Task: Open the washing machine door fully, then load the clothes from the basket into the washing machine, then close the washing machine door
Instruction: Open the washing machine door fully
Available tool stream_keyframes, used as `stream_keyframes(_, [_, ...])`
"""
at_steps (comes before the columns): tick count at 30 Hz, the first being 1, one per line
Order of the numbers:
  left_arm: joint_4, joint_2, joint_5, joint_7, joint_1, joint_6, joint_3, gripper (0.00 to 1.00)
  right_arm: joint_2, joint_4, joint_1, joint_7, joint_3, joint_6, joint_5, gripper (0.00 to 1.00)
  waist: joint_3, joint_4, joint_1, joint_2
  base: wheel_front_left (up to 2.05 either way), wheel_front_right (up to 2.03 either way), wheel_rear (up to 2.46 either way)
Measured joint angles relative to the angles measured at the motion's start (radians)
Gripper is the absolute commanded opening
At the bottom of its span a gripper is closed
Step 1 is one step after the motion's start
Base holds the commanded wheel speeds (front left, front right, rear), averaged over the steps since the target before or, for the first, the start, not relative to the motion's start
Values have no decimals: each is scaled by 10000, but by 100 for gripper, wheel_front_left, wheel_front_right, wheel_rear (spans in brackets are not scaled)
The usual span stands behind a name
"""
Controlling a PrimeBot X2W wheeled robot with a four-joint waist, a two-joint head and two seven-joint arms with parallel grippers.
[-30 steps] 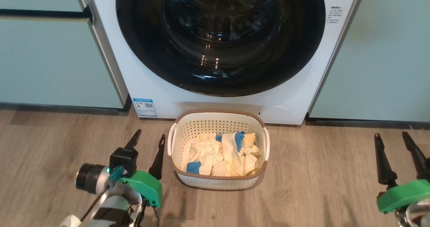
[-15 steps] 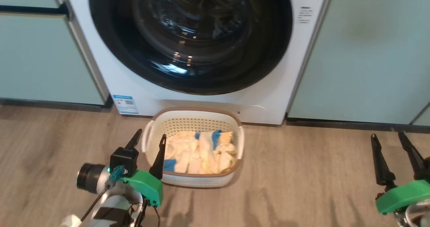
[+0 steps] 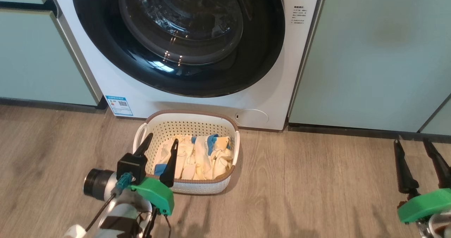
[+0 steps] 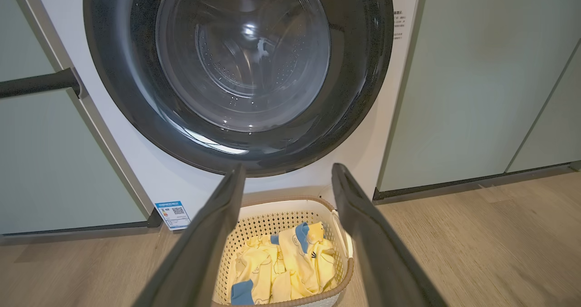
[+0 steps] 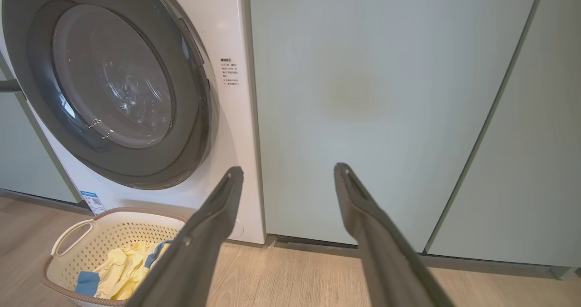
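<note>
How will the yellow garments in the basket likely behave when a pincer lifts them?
The crumpled cream-yellow and blue fabric garments look soft, so they will probably drape rather than hold shape. They lie heaped together in the cream-white perforated plastic basket, so one pinch may drag up several. Thin folds suggest little weight.

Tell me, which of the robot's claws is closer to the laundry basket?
Left. The left gripper is at the basket's near-left corner, overlapping its rim in the head view; the right gripper is far off to the basket's right.
</note>
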Motion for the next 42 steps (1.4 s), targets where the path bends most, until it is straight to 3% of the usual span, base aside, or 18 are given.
stream_keyframes(32, [79, -123, -88, 0, -5, 61, 324, 100, 44, -8, -1, 0, -79, 0, 130, 100, 189, 13, 0, 0, 1, 1, -2])
stream_keyframes(33, [71, -134, -88, 0, -8, 61, 326, 100, 44, -8, -1, 0, -88, 0, 153, 68, 213, 17, 0, 0, 0, 0, 0])
stream_keyframes(34, [58, -144, -88, 0, -12, 61, 328, 100, 44, -17, -1, 0, -104, 0, 186, 18, 246, 23, 0, 0, 0, 0, 0])
stream_keyframes(35, [50, -153, -88, 0, -31, 61, 330, 100, 44, -21, -2, 0, -117, 2, 190, 0, 282, 30, 0, 0, 0, 0, 0])
stream_keyframes(42, [-130, -201, -86, 0, -428, 63, 337, 100, 40, -12, -182, 0, -159, 0, 433, 0, 617, 134, 0, 0, 0, 0, 0])
